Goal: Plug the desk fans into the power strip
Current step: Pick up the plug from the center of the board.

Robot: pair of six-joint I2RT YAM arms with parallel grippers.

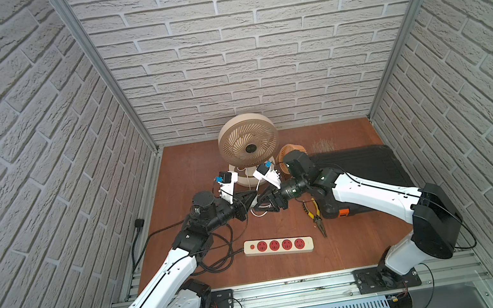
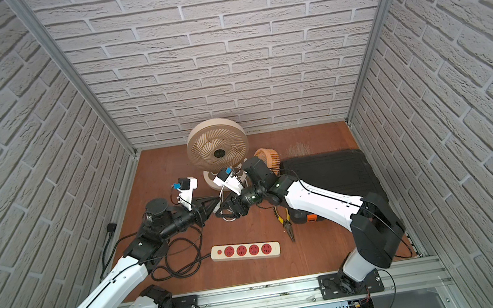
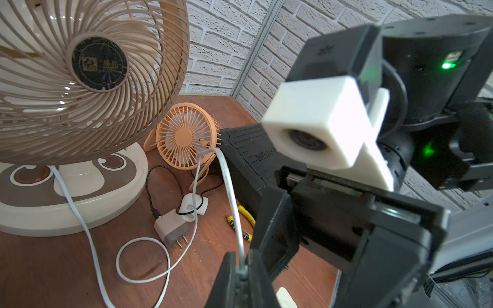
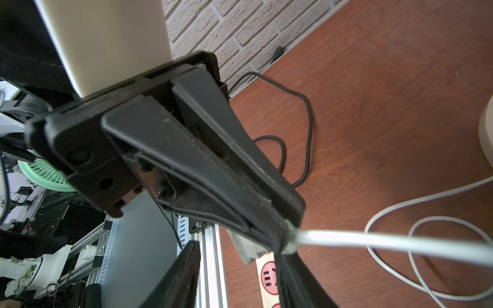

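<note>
**Cord Clamped Above the Surface**

The white cord point(image 3: 231, 202) is pinched tight in the left tool point(image 3: 241, 277). The right tool point(image 1: 258, 205) is held just beside it, jaws apart. The power strip point(image 1: 278, 246) is laid flat on the surface point(image 1: 353, 245), well apart from both tools and from the desk fan point(image 1: 249, 147).

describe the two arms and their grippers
The left arm and right arm have white shells, black joints and thin black cables along them. The left gripper and right gripper are black with tapered fingers; a white camera block with a blue connector sits on each.
</note>
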